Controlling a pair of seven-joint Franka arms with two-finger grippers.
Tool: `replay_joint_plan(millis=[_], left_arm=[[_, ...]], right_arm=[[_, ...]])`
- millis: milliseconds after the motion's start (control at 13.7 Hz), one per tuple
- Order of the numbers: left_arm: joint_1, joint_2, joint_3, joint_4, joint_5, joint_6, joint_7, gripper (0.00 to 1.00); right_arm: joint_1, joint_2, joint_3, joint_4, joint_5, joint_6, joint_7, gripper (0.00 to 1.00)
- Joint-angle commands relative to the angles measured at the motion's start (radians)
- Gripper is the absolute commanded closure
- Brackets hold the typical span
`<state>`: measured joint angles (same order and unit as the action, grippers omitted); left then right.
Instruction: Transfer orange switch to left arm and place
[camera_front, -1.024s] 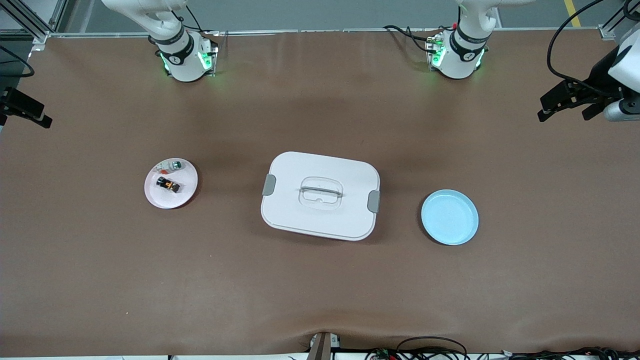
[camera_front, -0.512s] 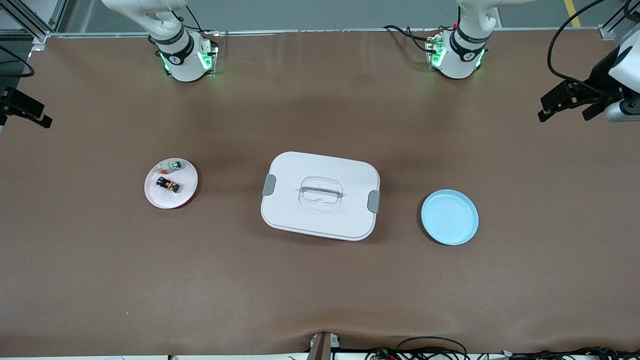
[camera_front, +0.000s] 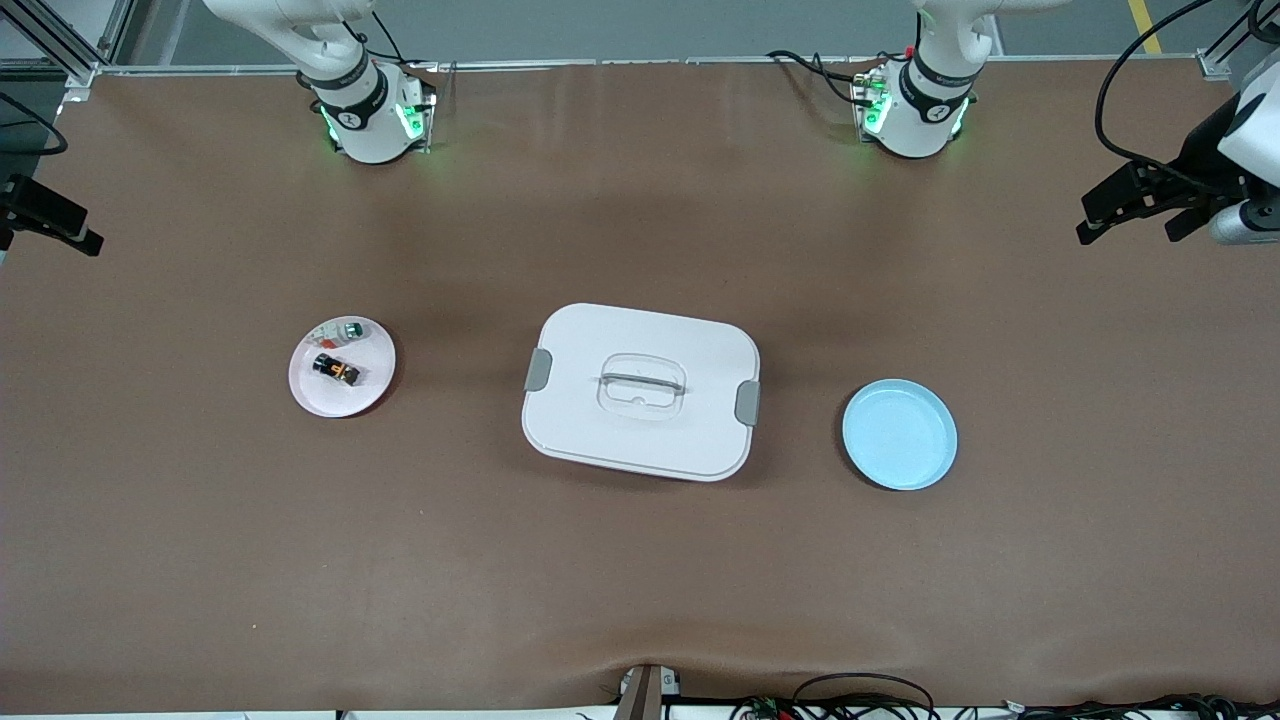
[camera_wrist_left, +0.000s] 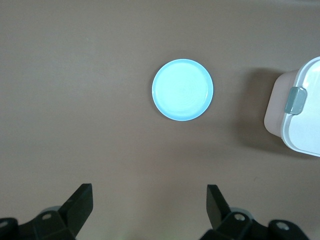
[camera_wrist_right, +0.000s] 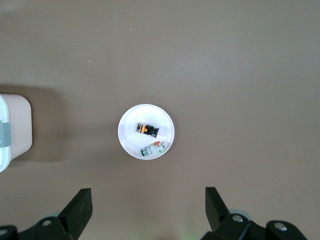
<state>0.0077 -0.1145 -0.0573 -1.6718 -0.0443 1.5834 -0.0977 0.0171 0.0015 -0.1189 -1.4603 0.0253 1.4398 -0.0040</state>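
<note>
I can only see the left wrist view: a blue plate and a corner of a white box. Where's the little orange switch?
Observer: The orange switch lies on a white plate toward the right arm's end of the table.
Operator: Is it alone there?
Observer: No, a white-grey part with a green cap lies beside it.
Operator: What's the right pincer doing?
Observer: The right pincer hangs open, high above that plate.
Operator: What's between the plates?
Observer: The box, lid latched, sits between them.
</note>
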Motion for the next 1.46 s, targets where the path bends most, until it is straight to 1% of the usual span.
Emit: replay_joint_plan(millis=[0,1171,1390], left_arm=[[0.008,0.013,-0.004,0.029,-0.002,-0.019,0.012,0.0],[0.009,0.015,-0.004,0.038,0.0,-0.019,0.029,0.0],[0.009,0.015,-0.003,0.038,-0.002,-0.019,0.049,0.0]], right_arm=[[-0.002,-0.023,0.001,-0.023,0.004,0.004,0.013,0.0],[0.0,-0.011,0.001,-0.005,0.013,-0.004,0.024,0.0],[-0.003,0.035,0.001,-0.005,0.019,0.008,0.024,0.0]])
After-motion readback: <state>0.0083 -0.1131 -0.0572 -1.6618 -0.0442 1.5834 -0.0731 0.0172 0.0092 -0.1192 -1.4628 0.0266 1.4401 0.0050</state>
